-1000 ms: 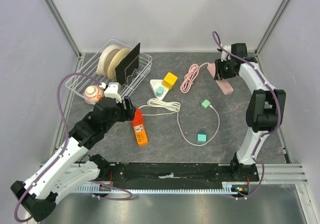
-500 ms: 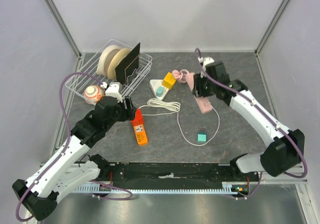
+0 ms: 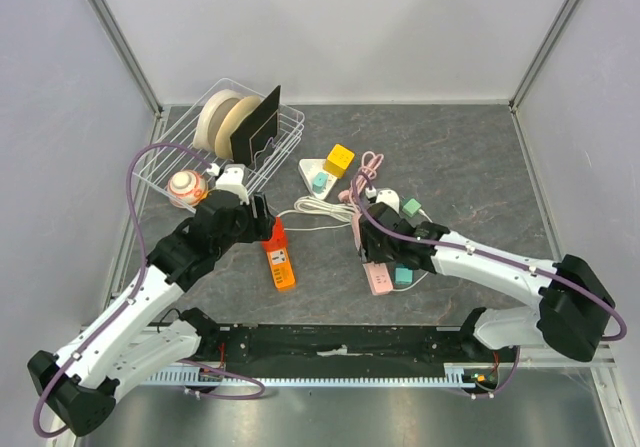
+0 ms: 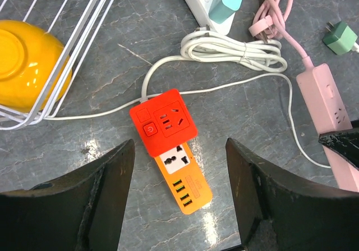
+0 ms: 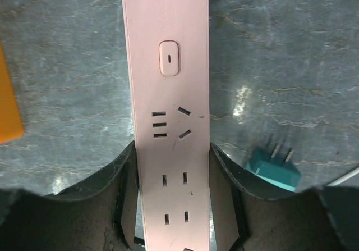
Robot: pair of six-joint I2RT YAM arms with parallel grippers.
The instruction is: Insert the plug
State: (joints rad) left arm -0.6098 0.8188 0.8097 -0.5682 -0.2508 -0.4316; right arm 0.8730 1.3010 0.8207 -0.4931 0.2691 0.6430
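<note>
Grey, marbled stone-look table, matte and flat. From above, a white wire rack at the back left holds round pale discs on edge and a black panel; an upturned bowl sits in it. The left gripper hangs over the red head of an orange power strip, a long plastic bar. A bundled white cable lies between that strip and a white triangular socket block carrying a yellow cube. The right gripper clamps a pink power strip, with a boxy teal plug just beside it on the right and a green plug farther back. The looped pink cable trails toward the block.

Left wrist view: the black fingers stand wide apart with nothing between them, above the orange strip's square red head and its row of ports. A glossy yellow rounded thing shows through the rack wires.

Right wrist view: smooth pink plastic with rounded corners, an oval switch and slotted sockets fills the middle, pinched at both long sides by the pads. Whether it rests on the table I cannot tell. The teal plug lies apart at the right, prongs bare.
</note>
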